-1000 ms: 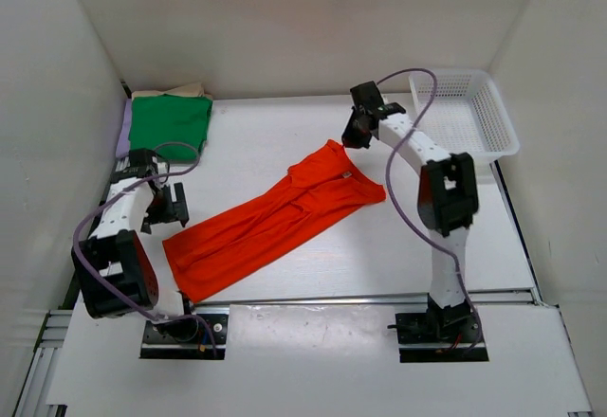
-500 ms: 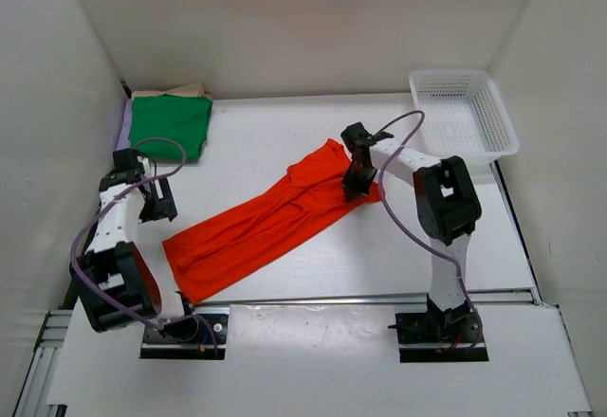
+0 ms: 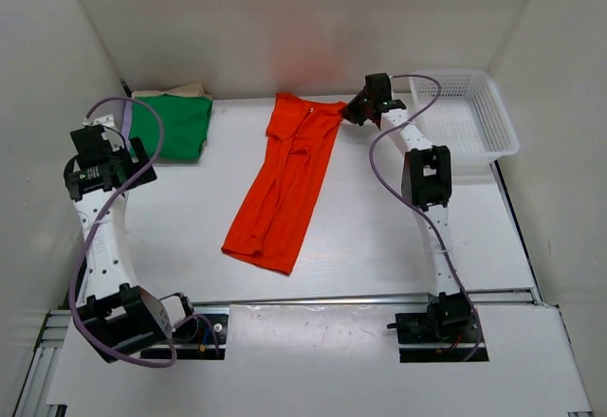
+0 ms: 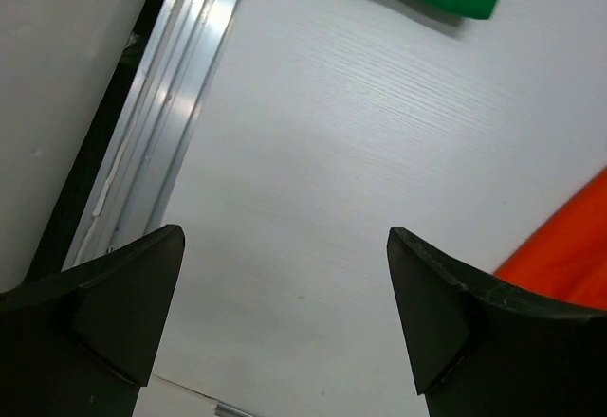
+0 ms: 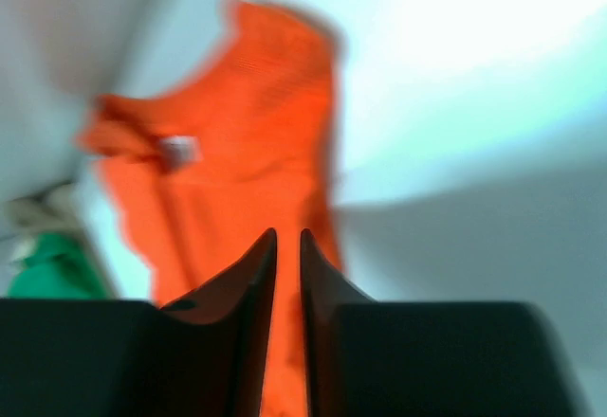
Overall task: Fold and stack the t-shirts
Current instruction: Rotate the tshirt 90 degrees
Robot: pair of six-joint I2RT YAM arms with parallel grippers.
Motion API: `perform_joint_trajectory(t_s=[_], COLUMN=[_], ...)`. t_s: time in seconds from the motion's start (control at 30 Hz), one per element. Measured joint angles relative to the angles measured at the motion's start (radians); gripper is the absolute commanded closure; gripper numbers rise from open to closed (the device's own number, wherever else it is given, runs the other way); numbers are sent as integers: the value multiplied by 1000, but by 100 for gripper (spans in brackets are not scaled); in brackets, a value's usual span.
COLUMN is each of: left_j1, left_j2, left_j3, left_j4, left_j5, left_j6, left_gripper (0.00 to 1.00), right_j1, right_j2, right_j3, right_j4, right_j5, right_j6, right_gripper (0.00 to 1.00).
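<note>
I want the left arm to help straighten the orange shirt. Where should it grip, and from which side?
On the orange shirt, I'd take the near-left hem corner, coming from the left. It lies as a long strip with the right end effector at its far sleeve, so that hem end is free and closest to the open left end effector.

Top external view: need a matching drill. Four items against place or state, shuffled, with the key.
Items:
1. orange-red t-shirt
2. green t-shirt
3. white mesh basket
4. left hand

Place or state:
A. far right corner
B. open, holding nothing, at the left side
C. folded, far left corner
D. laid out long in the middle

Pairs: 1-D, 2-C, 3-A, 4-B
</note>
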Motion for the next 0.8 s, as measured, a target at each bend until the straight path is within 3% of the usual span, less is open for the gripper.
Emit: perform_joint_trajectory(t_s=[0.13,0.3,0.5,0.6,0.8], left_j1=[-108,-224,-263,-284,-421], left_j2=[-31,-52,-115,-199,-307], left_j3=[-19,-67,-123,-224,-470], left_j4=[0,-31,-86,-97,-112], left_j5=[-6,-75,-104,-90,-72], left_j6=[0,1,0,0,0], left_gripper=[0,0,0,0,4], right_j1=[-2,67,244,378,599], right_j2=[-80,-508,-993,-1051,-970], right_j3=[-77,-535,-1003,-1190,-1423], right_j4=[149,139,129,127,118], right_j5=[-80,-114,-105,-99,-89], right_j6=[-41,-182,-252,-210,-49], right_gripper=[63,53,51,49,48])
